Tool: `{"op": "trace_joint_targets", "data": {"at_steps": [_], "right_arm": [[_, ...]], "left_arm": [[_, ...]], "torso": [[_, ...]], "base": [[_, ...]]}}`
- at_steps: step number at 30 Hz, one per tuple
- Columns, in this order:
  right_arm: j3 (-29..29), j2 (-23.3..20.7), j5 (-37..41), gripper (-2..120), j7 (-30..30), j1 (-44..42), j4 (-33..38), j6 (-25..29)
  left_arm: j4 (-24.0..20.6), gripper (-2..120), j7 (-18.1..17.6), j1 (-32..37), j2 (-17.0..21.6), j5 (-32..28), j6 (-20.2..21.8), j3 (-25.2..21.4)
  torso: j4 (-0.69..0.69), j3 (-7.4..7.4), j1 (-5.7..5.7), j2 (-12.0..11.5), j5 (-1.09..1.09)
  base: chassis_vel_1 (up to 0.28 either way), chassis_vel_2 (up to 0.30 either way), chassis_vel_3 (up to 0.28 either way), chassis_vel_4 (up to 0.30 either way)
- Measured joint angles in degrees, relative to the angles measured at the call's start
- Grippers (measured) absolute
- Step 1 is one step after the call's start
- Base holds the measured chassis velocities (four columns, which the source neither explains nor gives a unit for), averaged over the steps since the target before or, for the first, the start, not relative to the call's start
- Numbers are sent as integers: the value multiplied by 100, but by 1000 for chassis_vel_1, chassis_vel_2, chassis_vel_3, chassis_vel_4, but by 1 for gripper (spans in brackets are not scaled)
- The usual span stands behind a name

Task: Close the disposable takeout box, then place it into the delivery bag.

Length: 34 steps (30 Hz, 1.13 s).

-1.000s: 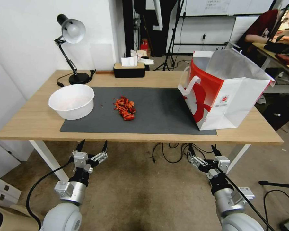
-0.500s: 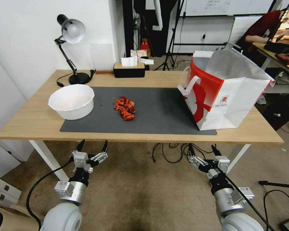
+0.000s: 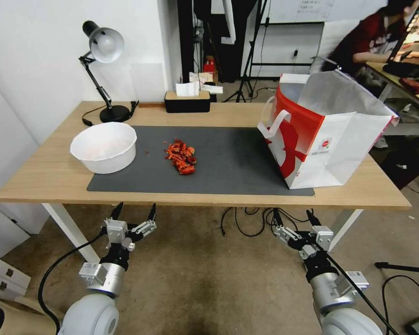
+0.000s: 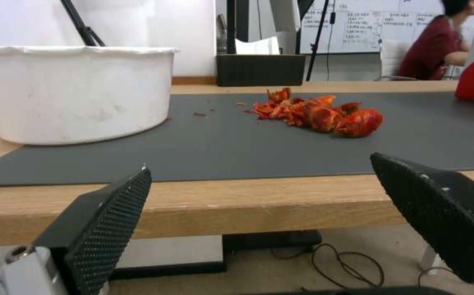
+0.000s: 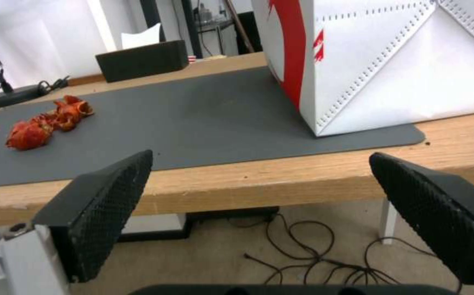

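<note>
Nothing moved, red scraps (image 3: 180, 157) on mat (image 3: 237, 160)

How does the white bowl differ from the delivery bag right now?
The white bowl is low, round and plain white; the delivery bag is tall, boxy, with a red panel and handles. The bowl sits at the mat's left end, the bag at its right. Both stand upright and open-topped on the table.

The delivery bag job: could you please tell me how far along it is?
Done: cannot tell; the delivery bag stands open on the table, its inside hidden. In hand: nothing; the left gripper and right gripper hang open below its front edge. Left: unclear.
</note>
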Motion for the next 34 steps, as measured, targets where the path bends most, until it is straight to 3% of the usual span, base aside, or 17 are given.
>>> {"op": "trace_joint_targets", "data": {"at_steps": [34], "right_arm": [[1,0,1,100,0,1,0,2]], "left_arm": [[0,100,0,-1,0,2,3,0]], "torso": [[0,0,0,0,0]], "base": [[0,0,0,0]]}}
